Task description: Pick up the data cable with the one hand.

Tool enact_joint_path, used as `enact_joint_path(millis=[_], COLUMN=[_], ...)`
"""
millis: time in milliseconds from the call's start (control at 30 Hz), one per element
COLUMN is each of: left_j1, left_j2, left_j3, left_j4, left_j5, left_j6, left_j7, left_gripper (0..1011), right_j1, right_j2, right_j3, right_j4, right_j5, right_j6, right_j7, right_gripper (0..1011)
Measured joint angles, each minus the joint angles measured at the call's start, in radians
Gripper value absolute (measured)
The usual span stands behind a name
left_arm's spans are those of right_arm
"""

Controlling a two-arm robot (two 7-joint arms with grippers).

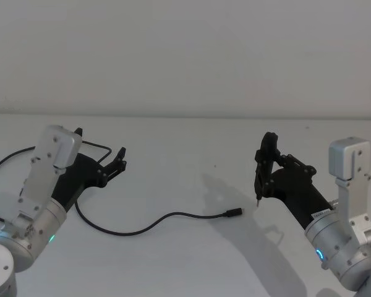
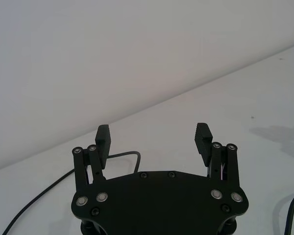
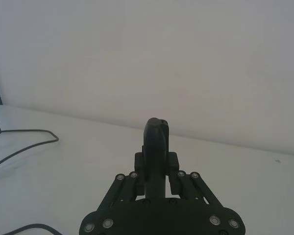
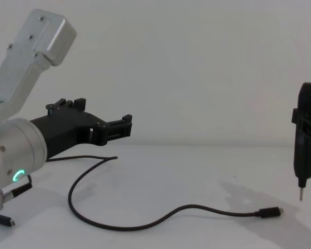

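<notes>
Left claw: fingers spread wide apart. Nothing sits between them and they touch nothing.
Left claw position: left side, raised off the table, pointing forward and slightly toward the middle. From the chest it hangs clear above the surface.
Left wrist: green ring lit on the silver barrel.
Cable: lies flat on the table in one long curve. It runs from mid-table leftward and bends back under the left arm. In the chest view the bend passes below the left claw without contact.
Plug: free end of the cable, near table centre, silver tip pointing right. It lies between the two arms, well apart from the left claw and nearer the right one.
Right claw: fingers closed on a black pen-shaped tool, gripped around its upper body.
Tool: upright, metal tip down, hanging just above the table. The tip is near the plug but not touching it.
Right claw position: right side, raised, reaching toward the middle.
Cable contact: neither claw is on it.
</notes>
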Motion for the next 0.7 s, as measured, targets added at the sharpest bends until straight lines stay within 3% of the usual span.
enact_joint_path(millis=[700], left_j1=[0.000], left_j2=[0.000], left_j3=[0.001], left_j4=[0.001], left_j5=[0.000], left_j6=[0.000], left_j7=[0.000], left_gripper=[1004], right_j1=[0.000], right_j2=[0.000], right_j3=[0.000], right_j4=[0.000], right_j5=[0.000], right_j6=[0.000], right_j7=[0.000], right_gripper=[274])
